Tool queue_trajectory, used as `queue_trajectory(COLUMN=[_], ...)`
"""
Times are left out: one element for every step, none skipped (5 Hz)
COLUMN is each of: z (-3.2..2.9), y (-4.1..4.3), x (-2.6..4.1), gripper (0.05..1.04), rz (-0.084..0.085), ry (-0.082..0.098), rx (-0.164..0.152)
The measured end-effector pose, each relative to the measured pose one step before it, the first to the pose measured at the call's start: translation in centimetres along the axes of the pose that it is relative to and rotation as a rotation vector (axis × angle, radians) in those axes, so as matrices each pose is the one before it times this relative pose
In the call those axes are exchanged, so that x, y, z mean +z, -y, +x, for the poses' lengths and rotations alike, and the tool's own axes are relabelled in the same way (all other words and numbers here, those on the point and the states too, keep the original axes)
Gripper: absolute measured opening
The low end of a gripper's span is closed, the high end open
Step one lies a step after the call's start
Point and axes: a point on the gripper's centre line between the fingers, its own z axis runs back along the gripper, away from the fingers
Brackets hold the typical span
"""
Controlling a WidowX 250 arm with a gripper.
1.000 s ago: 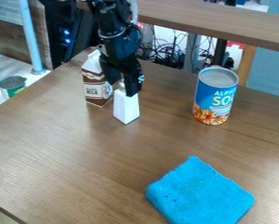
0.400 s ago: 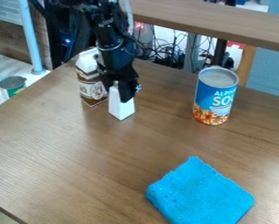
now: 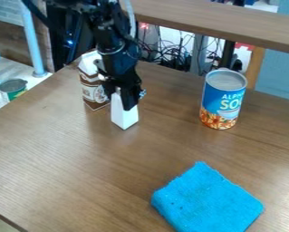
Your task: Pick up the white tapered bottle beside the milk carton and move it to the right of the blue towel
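Because your gripper (image 3: 121, 97) looks clenched on the upper end of the white block (image 3: 124, 116), a slack pinch there could let it tilt or slip. Just beside the gripper, toward camera left, the brown-and-white carton (image 3: 93, 91) could tip if bumped. Well apart, toward camera right, stands the blue can (image 3: 223, 99); farther off, camera-side, the blue cloth (image 3: 207, 199) could snag a dragged block.

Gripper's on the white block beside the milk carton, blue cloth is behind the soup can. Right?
Not quite: the camera view shows the blue cloth in front of the soup can, nearer the camera. The rest holds: the gripper is on the white block beside the milk carton.
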Motion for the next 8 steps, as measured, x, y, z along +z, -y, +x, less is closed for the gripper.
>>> queue_trajectory(z=[1.028, 0.485, -0.888, -0.962, -0.120, 0.654, 1.093, 0.468], y=[0.866, 1.212, 1.846, 2.808, 3.814, 4.433, 3.954, 2.769], x=[4.813, 3.562, 2.584, 0.815, -1.012, -1.610, -1.811, -1.246], gripper=[0.642, 0.642, 0.642, 0.642, 0.642, 0.642, 0.642, 0.642], rz=[-0.0158, -0.0305, -0.0388, -0.0430, -0.0287, -0.0231, 0.0045, -0.0174], ry=[0.1083, 0.0605, 0.0171, 0.0006, -0.0343, -0.0374, -0.0623, -0.0290], rx=[0.0160, -0.0030, -0.0244, -0.0605, -0.0863, -0.0963, -0.0949, -0.0653])
